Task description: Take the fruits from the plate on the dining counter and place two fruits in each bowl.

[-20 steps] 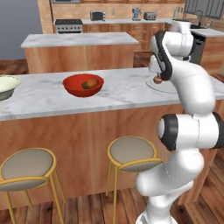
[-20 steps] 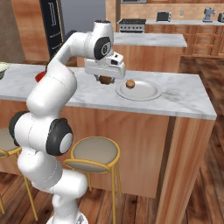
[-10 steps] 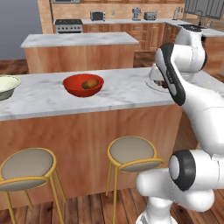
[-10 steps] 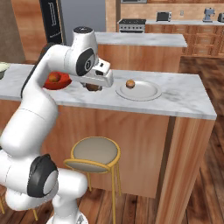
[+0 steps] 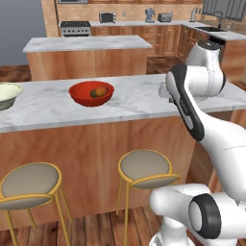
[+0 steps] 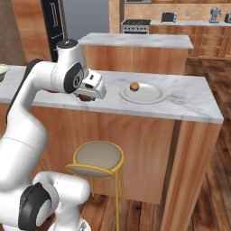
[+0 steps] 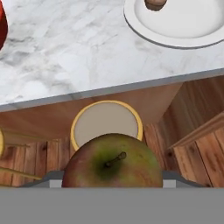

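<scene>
Moved: arm (image 6: 49, 81) has swung off the plate toward the bowls since a second ago, its end effector now past the bench's near edge
Bench: long marble top (image 5: 129, 98) carries plate and both bowls in a row, which keeps each transfer a short sideways sweep
Stool: round seat (image 7: 106, 124) lies straight below the hand, so I judge the carried fruit hangs over the floor side, not over the marble
Red bowl: (image 5: 91, 93) sits mid-bench with one brownish fruit (image 5: 99, 91) inside; by my reckoning it wants a second
Pale bowl: (image 5: 7, 94) at the far left end, contents not visible
Plate: (image 6: 142, 93) near the right end, one small brown fruit (image 6: 134, 86) left on it
End effector: (image 7: 112, 181) partly closed, fingers pressed on either side of an apple (image 7: 112, 162), stem facing the camera; held level, likely so it cannot roll out in transit
</scene>
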